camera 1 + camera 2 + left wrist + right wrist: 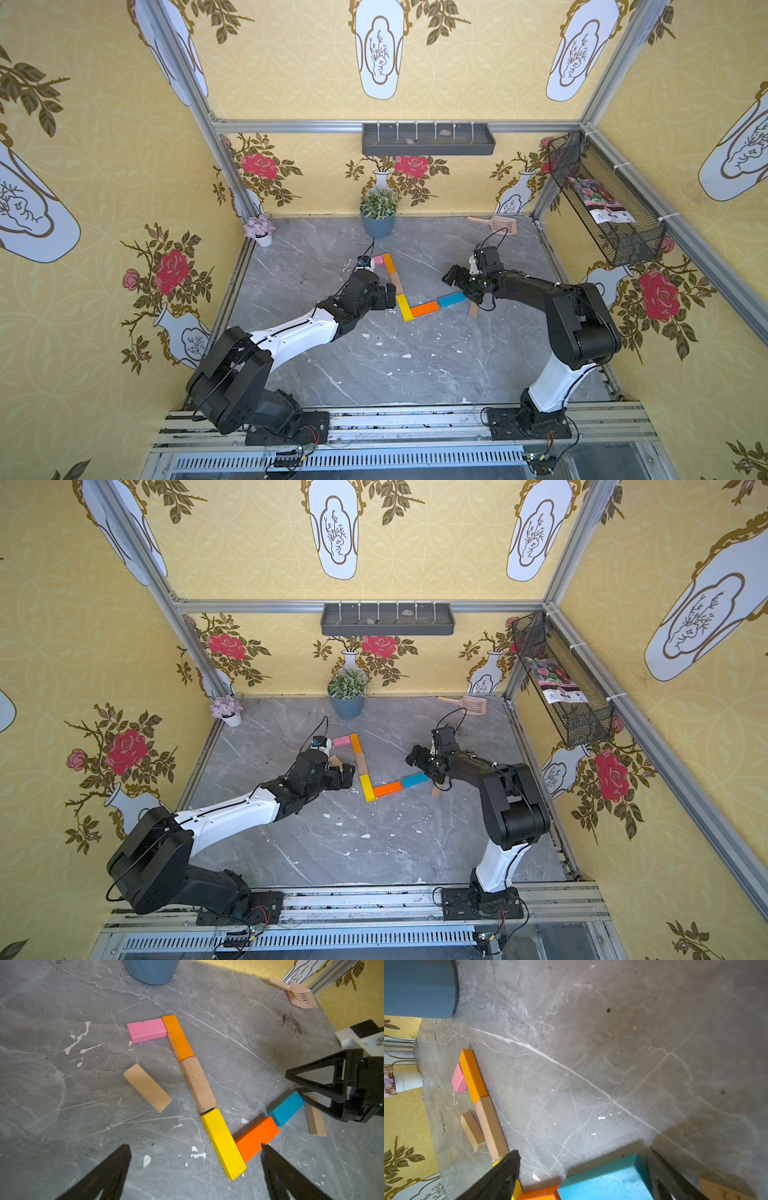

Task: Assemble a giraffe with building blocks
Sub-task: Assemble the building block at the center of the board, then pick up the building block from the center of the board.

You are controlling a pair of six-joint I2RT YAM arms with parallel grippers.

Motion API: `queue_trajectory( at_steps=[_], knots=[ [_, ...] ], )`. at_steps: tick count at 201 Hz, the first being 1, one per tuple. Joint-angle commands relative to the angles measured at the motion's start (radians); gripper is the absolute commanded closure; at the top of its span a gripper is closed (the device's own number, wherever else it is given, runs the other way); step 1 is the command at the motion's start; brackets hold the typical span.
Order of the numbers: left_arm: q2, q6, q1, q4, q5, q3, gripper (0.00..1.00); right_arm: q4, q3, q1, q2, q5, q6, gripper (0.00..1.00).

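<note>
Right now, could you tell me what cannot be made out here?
- Tan block by the blue block: mostly under the right gripper in both top views; cut off by the edge in the right wrist view.
- Whether that gripper touches either: unclear.
- Loose tan block: largely behind the left gripper in a top view.
- Tray contents: too small.

Left arm (291, 328) stretched low and forward, left fingers (112, 1169) spread wide, right arm (577, 320) bent at the elbow, reaching inward, right fingers (318, 1088) parted wide, held low
</note>
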Motion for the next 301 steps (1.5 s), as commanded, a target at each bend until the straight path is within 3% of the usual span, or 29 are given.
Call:
queue_trajectory(
  at_steps=[1,65,111,141,159,198,221,259,301],
  knots=[
    [0.000,0.010,0.001,0.013,-0.012,-0.007,0.01,0.036,-0.003,0.010,0.005,-0.001,0.014,0.06],
    [0.003,0.008,0.001,0.014,-0.011,-0.004,0.01,0.034,-0.006,0.016,-0.009,0.005,0.020,0.06],
    [-0.019,0.014,0.002,-0.009,-0.061,-0.009,0.01,-0.013,0.002,0.005,-0.047,0.076,0.005,0.06],
    [-0.044,0.042,0.001,-0.040,-0.186,-0.013,0.01,-0.074,-0.005,0.011,-0.160,0.304,-0.025,0.05],
    [-0.005,0.062,0.006,-0.041,-0.333,-0.008,0.01,-0.073,-0.054,0.030,-0.265,0.472,-0.041,0.04],
    [0.105,0.140,0.082,-0.137,-0.247,0.076,0.01,0.046,-0.256,0.128,-0.449,0.758,-0.079,0.06],
    [0.167,0.001,0.085,-0.304,-0.217,0.194,0.03,0.061,-0.335,0.151,-0.499,0.843,-0.076,0.07],
    [0.331,-0.174,0.084,-0.534,-0.187,0.409,0.24,0.097,-0.413,0.119,-0.605,0.805,-0.028,0.07],
    [0.411,-0.251,0.084,-0.628,-0.208,0.484,0.28,0.130,-0.445,0.057,-0.608,0.681,0.023,0.08]
  ],
)
